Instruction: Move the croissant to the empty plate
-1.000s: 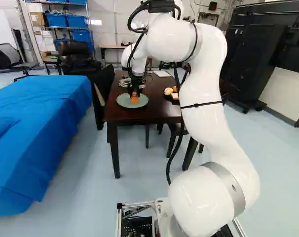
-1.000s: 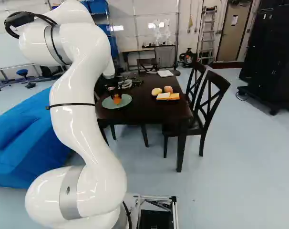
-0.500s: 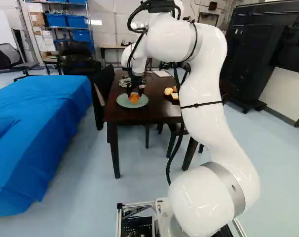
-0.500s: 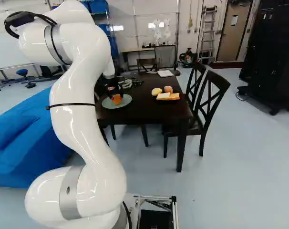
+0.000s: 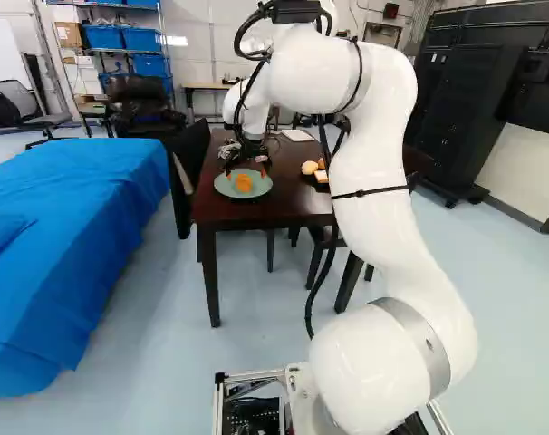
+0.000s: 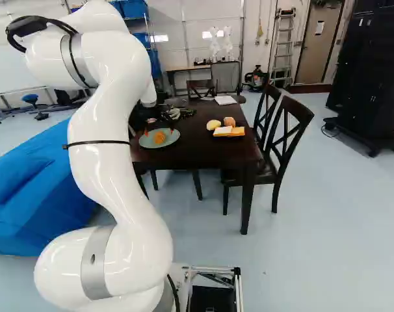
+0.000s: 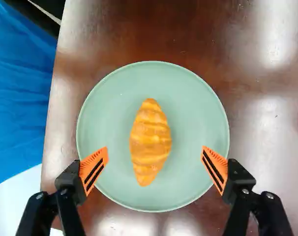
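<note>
Stands wide open at the gripper (image 5: pixel 246 173), with the orange pads (image 7: pixel 94 167) well apart and nothing held between them. Hangs above the green plate (image 7: pixel 102 108), near opposite sides of its rim. Shows the croissant (image 7: pixel 150 142) lying on the plate near its middle, golden orange, ridged across, thick at the waist and tapered to both ends, clear of the gripper. Differs from the earlier frame in the spread: drawn in around the croissant then, parted well clear of it now. Gives the ridges and taper only in the wrist view; shrinks them to an orange patch in both base views. Shows whole, in the right base view, the yellow fruit (image 6: pixel 213 124), the peach-like fruit (image 6: pixel 229 121) and the white-and-orange food (image 6: pixel 228 131) to the right of the plate on the table (image 6: pixel 197 153); cuts across that group with the arm in the left base view.
</note>
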### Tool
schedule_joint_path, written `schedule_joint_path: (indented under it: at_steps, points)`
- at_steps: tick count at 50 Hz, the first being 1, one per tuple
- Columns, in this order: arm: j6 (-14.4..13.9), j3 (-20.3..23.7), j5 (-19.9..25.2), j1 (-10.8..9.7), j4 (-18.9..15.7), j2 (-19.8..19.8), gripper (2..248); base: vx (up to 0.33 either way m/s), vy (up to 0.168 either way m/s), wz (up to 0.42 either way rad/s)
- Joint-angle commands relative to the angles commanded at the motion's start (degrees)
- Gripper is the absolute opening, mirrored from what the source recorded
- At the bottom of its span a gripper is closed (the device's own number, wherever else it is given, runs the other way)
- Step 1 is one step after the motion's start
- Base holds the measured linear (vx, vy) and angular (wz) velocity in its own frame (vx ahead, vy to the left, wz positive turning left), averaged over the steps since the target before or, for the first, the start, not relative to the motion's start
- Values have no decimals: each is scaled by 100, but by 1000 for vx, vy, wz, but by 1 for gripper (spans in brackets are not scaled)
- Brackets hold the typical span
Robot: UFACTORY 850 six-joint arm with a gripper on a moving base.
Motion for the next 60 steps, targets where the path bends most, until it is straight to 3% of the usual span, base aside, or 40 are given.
schedule_joint_path:
  at_steps: [25,60]
  points:
    - [0,112,3,-14,0,211,247,0,0,0]
    - [0,1106,229,-283,0,1367,247,0,0,0]
